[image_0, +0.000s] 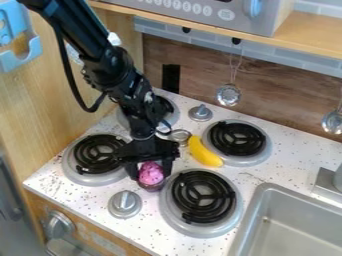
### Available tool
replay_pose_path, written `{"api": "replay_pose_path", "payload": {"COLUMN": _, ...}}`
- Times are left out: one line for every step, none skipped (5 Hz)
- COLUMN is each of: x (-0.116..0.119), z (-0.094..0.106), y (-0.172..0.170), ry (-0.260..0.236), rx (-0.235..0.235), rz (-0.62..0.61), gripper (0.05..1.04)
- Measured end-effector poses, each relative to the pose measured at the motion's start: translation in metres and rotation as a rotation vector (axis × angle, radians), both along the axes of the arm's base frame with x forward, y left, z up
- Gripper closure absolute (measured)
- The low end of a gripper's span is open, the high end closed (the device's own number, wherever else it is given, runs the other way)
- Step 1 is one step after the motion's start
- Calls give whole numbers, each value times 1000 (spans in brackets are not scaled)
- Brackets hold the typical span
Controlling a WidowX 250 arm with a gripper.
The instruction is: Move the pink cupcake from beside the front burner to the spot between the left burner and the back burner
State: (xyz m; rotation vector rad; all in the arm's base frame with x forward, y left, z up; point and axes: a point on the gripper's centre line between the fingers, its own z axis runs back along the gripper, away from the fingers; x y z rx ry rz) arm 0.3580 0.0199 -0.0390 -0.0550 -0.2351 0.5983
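The cupcake is in the pincer, between the left burner and the front burner. On the worktop, the banana lies just left of the right rear burner; the sink is right of the front burner.

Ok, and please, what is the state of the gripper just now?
Gripper: closed on a pink thing, like a toy cupcake, between its fingers.

- Left: pale wooden side wall.
- Far: brown wood-grain panel below grey tiles.
- Above the tiles: light wooden shelf.
- Near right: grey sink.
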Motion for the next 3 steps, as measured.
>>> {"api": "replay_pose_path", "payload": {"x": -3, "z": 1, "y": 0, "ry": -3, "rx": -1, "rz": -2, "gripper": 195}}
{"api": "replay_pose_path", "payload": {"x": -1, "z": 12, "y": -8, "ry": -28, "rx": -1, "rz": -33, "gripper": 196}}
{"api": "replay_pose_path", "payload": {"x": 9, "z": 31, "y": -15, "ry": -73, "rx": -19, "rz": -32, "gripper": 196}}
